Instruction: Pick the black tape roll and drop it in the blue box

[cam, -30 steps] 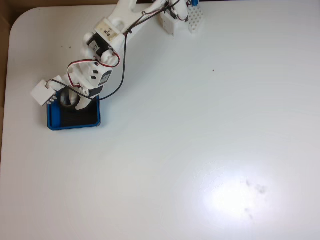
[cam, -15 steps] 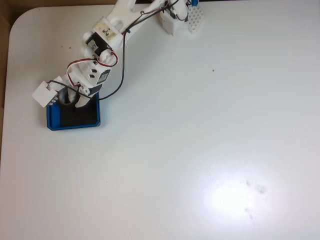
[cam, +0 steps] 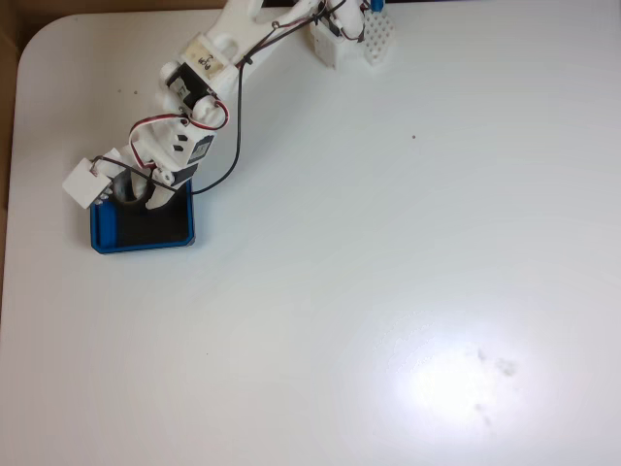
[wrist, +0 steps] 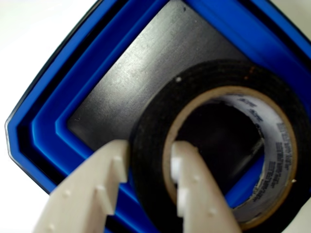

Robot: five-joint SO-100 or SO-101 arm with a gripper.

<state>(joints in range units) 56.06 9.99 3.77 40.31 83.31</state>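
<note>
In the wrist view the black tape roll (wrist: 160, 116) hangs over the blue box (wrist: 121, 29), above its black floor. My gripper (wrist: 148, 162) is shut on the black tape roll, one white finger outside the ring and one inside its pale inner rim. In the fixed view the blue box (cam: 102, 233) sits near the table's left edge. There my gripper (cam: 131, 194) is over the box's upper part, and the black tape roll (cam: 124, 188) shows as a grey ring between the white parts.
The white arm (cam: 209, 68) reaches down from the top of the fixed view, with red and black wires (cam: 236, 136) hanging beside it. A white perforated block (cam: 378, 37) stands at the table's far edge. The brown floor (cam: 8, 97) lies past the left edge.
Over the last second the gripper with the tape roll has barely moved over the box. In the last half second nothing visibly moved.
</note>
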